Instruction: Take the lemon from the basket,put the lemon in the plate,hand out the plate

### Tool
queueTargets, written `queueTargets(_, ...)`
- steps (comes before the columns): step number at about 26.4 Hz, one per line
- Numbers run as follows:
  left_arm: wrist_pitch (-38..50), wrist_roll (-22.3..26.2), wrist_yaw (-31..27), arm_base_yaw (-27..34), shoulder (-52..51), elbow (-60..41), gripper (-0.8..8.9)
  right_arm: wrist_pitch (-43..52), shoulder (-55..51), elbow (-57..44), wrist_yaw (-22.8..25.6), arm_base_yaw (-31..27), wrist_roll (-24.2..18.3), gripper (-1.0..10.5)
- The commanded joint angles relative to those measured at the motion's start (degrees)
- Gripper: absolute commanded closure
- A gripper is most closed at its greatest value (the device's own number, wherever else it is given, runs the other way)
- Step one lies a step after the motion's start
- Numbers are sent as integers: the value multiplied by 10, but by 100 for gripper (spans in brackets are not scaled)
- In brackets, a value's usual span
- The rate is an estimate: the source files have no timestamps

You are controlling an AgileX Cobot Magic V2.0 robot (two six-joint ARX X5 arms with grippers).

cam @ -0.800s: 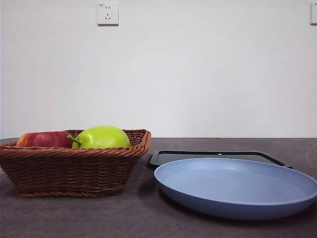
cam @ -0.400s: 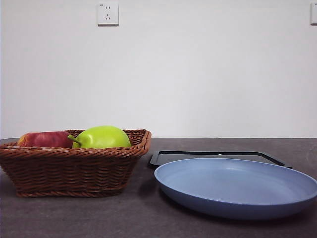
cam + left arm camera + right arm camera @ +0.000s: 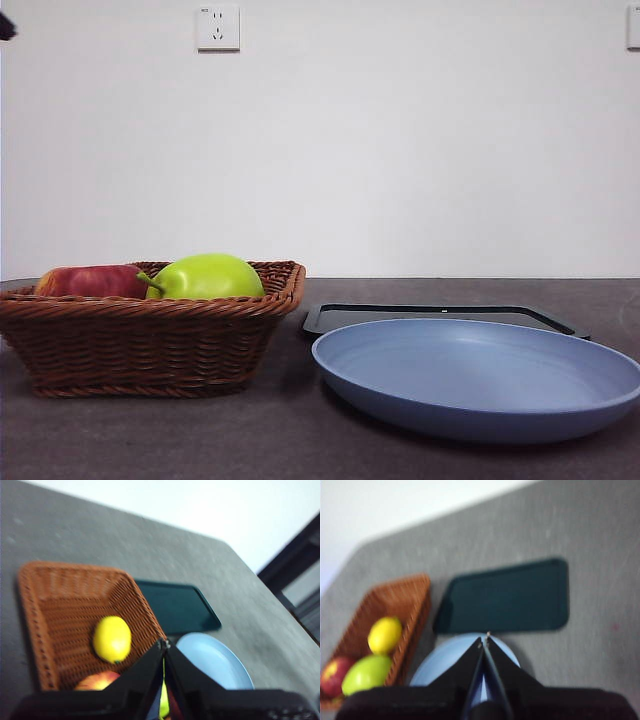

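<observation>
The yellow lemon (image 3: 112,639) lies in the brown wicker basket (image 3: 55,605), beside a red apple (image 3: 97,680). In the front view the basket (image 3: 150,340) stands at the left and its wall hides the lemon. The light-blue plate (image 3: 480,375) rests on the table to the right of it. My left gripper (image 3: 164,646) hovers high above the basket's near side, jaws shut and holding nothing. My right gripper (image 3: 484,640) hangs high over the plate (image 3: 432,670), also shut and empty, and its view shows the lemon (image 3: 385,635) too.
A large green fruit (image 3: 205,277) and the red apple (image 3: 90,281) rise above the basket rim. A flat black tray (image 3: 440,315) lies behind the plate. A black arm tip (image 3: 5,25) shows at the top left corner. A wall socket (image 3: 218,28) is on the wall.
A black arm tip has come into the front view's top left corner. The basket, fruit, plate and tray have not moved.
</observation>
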Motion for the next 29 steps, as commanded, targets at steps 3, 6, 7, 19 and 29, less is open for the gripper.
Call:
queueTargets(3,-66,72,6,-29,81,74,806,-70,85,46,-43,2,-70,943)
queueTargets(6,-111,96,2,-54,124,114,806,-97,130,52,-77,2,-90,942)
queueTargets(7,-122,99,-6,-63,136,125,807,-104,144,52,-85,2,-91,931)
queueTargets(19,-118,93,-23,-142,178,137,420,-125,292,52,-42,35,-95,647)
queueTargets(29,-124,85,-24,-160,178,137,421,4,496,52,-24,76,-73,653)
